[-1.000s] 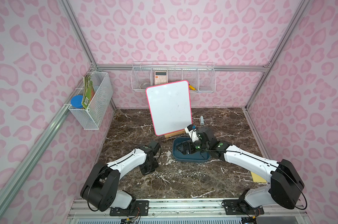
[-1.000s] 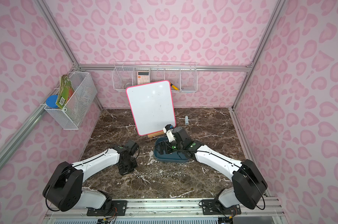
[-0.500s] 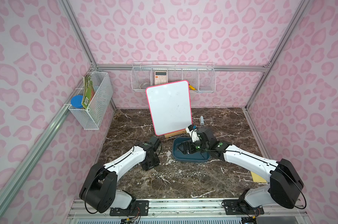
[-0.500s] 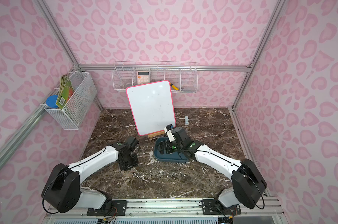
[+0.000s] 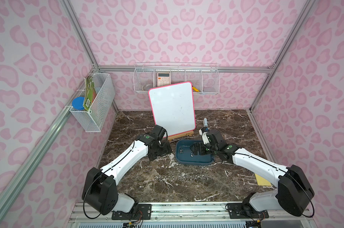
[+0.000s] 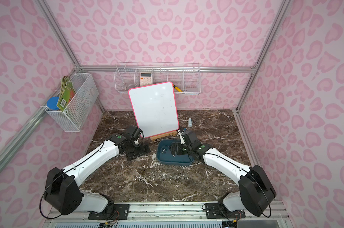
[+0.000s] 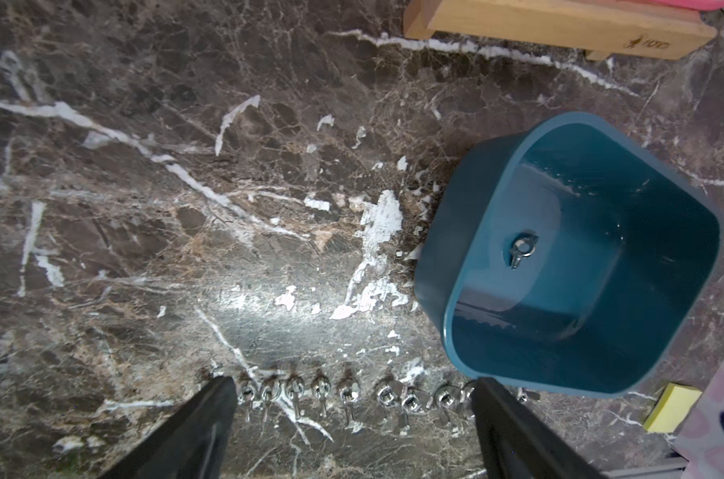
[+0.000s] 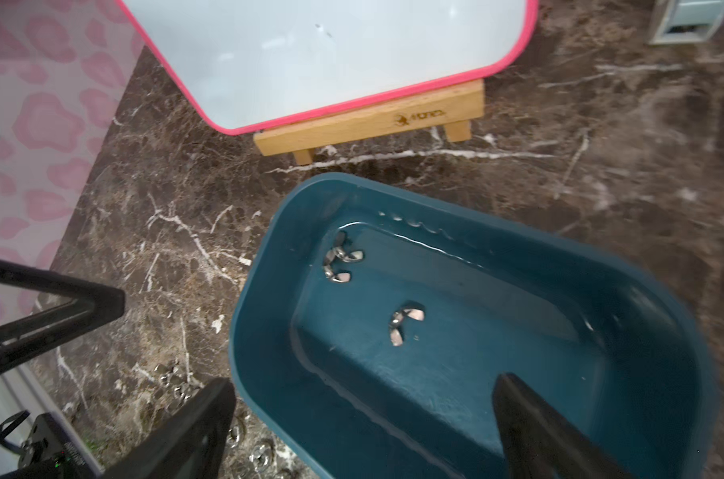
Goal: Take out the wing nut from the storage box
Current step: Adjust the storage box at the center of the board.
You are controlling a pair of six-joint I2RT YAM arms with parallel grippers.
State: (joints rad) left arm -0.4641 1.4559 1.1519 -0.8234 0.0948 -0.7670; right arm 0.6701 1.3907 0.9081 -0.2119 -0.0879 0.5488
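Right end effector (image 8: 362, 390) spread wide and empty above storage box (image 8: 260, 331), wing nut (image 8: 405, 321) loose on box floor, untouched

Robot test booth, lab-style — aluminium frame (image 5: 236, 69), pink spotted wall panels (image 5: 186, 29), marble-look tabletop (image 5: 226, 177). Two robot arms (image 5: 127, 159) bolted to a metal rail (image 5: 186, 211) — wire baskets (image 5: 100, 110) hung on the walls.
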